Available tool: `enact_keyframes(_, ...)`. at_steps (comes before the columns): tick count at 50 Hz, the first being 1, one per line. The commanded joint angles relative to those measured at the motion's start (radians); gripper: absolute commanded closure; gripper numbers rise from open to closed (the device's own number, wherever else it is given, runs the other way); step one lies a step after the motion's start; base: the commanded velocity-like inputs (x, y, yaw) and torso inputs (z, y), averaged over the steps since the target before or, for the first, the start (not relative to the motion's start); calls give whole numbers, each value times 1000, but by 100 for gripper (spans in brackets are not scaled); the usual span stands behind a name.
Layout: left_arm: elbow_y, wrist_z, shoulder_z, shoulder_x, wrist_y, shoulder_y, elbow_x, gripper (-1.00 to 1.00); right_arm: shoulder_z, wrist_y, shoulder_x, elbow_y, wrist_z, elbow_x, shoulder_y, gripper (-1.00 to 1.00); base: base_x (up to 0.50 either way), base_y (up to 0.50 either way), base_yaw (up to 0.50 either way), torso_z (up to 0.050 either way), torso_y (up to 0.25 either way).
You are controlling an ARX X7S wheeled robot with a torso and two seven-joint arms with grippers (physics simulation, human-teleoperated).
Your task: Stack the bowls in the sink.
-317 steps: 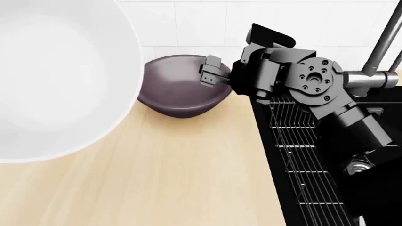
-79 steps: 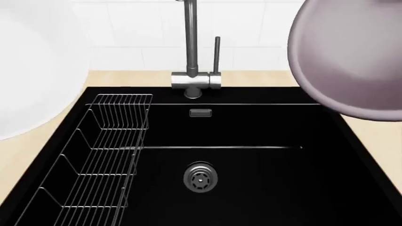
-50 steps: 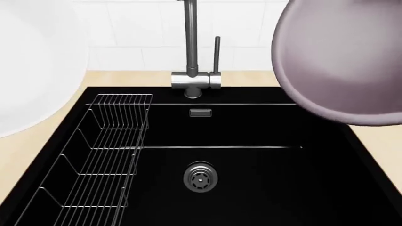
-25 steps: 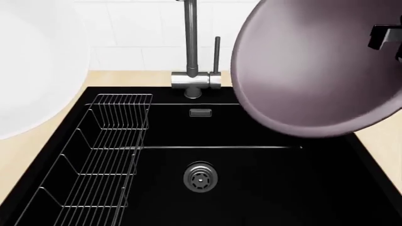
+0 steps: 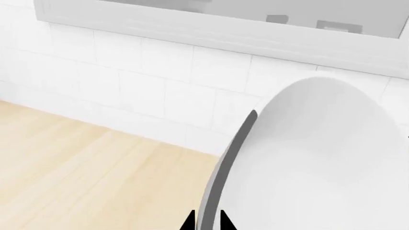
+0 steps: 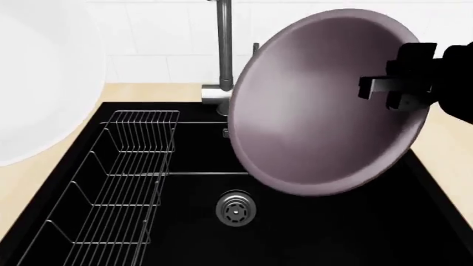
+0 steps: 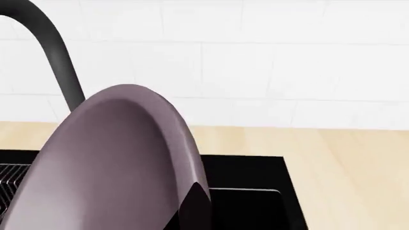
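Observation:
The dark purplish-grey bowl (image 6: 310,111) hangs tilted above the black sink (image 6: 347,233), its hollow facing the head camera. My right gripper (image 6: 386,87) is shut on its right rim, one finger lying inside the bowl. In the right wrist view the same bowl (image 7: 108,163) fills the lower left, with a dark finger (image 7: 195,211) on its rim. The white bowl (image 6: 37,83) is held high at the far left. In the left wrist view its rim (image 5: 230,158) runs between the tips of my left gripper (image 5: 206,223), which is shut on it.
A steel faucet (image 6: 224,50) rises behind the sink, close to the purple bowl's left edge. A wire rack (image 6: 111,188) lines the basin's left side. The round drain (image 6: 236,209) lies below the bowl. Wooden counter (image 6: 22,183) and white tiled wall surround the sink.
The purple bowl has swung left and down from the upper right to over the basin, tipping more toward the camera. The right gripper has come into view. The white bowl stays put.

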Motion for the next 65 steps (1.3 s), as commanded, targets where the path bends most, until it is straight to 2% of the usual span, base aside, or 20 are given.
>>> enact_keyframes(1, -4, 5, -4, -1, 3, -18, 8, 100, -17, -8, -7, -13, -36, 10, -43, 100, 19, 0, 0, 0, 0)
enact_keyframes(27, 2, 14, -10, -11, 6, -6, 12, 100, 32, -162, -10, -70, -286, -119, -352, 100, 19, 0, 0, 0, 0)
enact_keyframes(65, 8, 14, -17, -13, 9, 8, 11, 100, 18, -277, -12, -25, -500, -315, -646, 100, 13, 0, 0, 0, 1)
